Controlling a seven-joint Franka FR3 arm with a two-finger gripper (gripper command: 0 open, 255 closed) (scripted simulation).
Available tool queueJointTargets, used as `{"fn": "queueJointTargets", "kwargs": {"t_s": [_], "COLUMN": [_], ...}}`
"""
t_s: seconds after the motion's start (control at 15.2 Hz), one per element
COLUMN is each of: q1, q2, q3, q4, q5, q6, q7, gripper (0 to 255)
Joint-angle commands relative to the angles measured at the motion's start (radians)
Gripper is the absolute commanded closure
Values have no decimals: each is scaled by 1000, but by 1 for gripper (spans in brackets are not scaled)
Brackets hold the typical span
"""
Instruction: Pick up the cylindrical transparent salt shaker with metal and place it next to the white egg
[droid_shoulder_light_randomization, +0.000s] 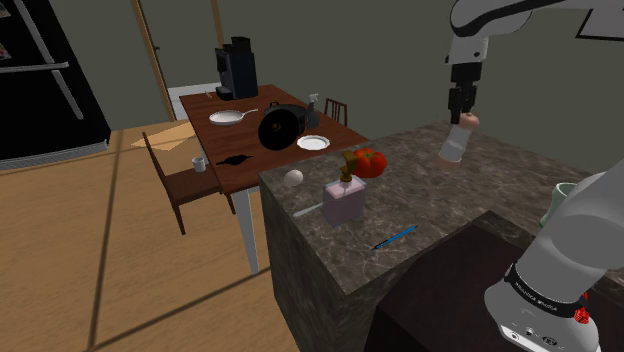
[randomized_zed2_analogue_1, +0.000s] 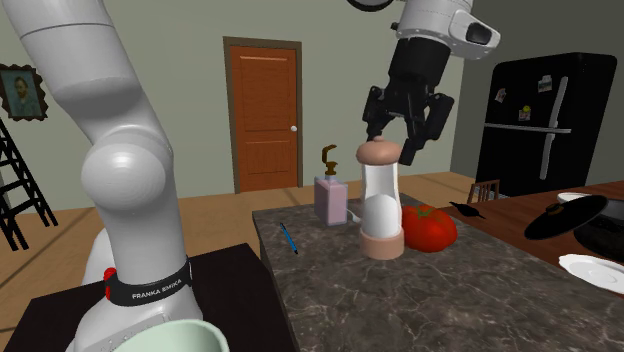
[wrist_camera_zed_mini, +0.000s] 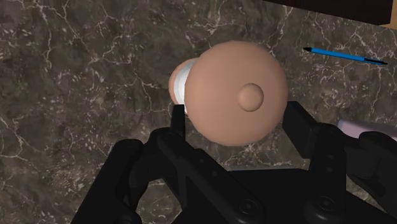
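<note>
The dark marbled bench (droid_shoulder_light_randomization: 450, 200) lay below a salt shaker (droid_shoulder_light_randomization: 455, 143) and carried a tomato (droid_shoulder_light_randomization: 370, 162), a soap dispenser (droid_shoulder_light_randomization: 343, 200), a blue pen (droid_shoulder_light_randomization: 394, 238) and an egg (droid_shoulder_light_randomization: 295, 177).

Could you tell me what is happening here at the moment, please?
The white arm's black gripper holds the salt shaker by its cap, in the air above the dark marbled counter near a tomato. Its fingers are closed on either side of the tan cap, clasping it. The white egg lies apart, near the counter's corner.
</note>
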Motion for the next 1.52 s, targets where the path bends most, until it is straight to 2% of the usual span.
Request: {"fn": "queueJointTargets", "kwargs": {"t_s": [0.0, 1.45], "q1": [1, 10], "q2": [0, 43], "q3": [2, 11], "q4": [30, 368], "q5": [1, 18], "q6": [-30, -328], "q7": [-1, -20], "gripper": [255, 255]}}
